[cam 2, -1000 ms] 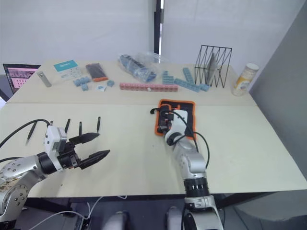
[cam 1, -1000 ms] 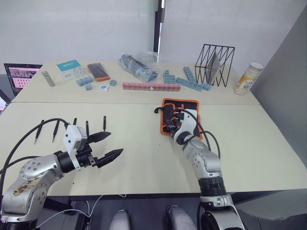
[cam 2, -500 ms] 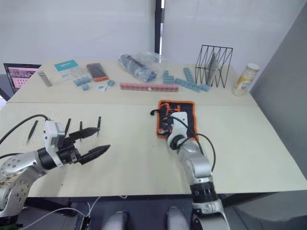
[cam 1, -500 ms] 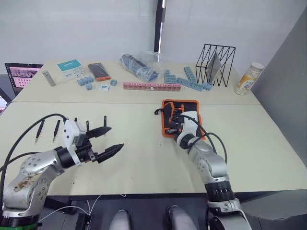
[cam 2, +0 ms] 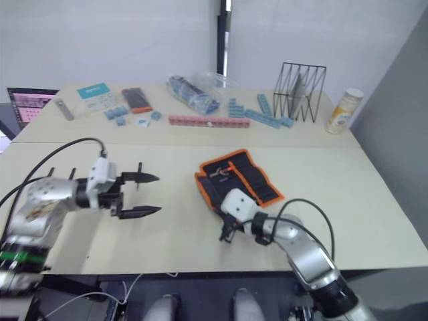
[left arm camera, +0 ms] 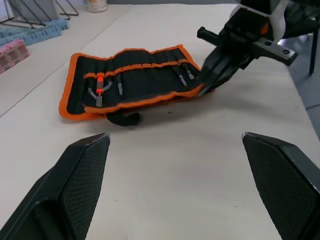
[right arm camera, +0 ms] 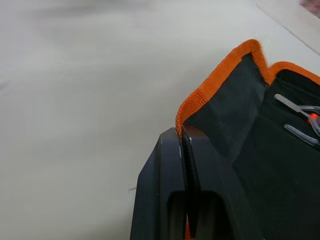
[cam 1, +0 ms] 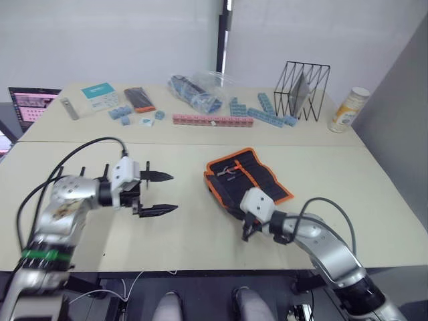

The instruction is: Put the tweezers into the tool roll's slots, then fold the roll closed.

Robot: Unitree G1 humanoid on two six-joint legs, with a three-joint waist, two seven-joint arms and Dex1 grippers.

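My right gripper point(right arm camera: 182, 142) pinched tool roll point(cam 1: 247, 175) at near orange corner, roll laid open. Left gripper point(cam 1: 160, 193) gaped empty (tweezers point(cam 1: 146, 166) unloaded); next, grip the roll.

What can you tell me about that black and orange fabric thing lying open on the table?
The tool roll is a black fabric pouch edged in orange, with an orange strip running across its inside. It lies spread open and slanted on the pale table, slightly rumpled. A few slim metal tools sit in its elastic slots, one with a red spot. The right gripper is shut on its orange edge at one corner.
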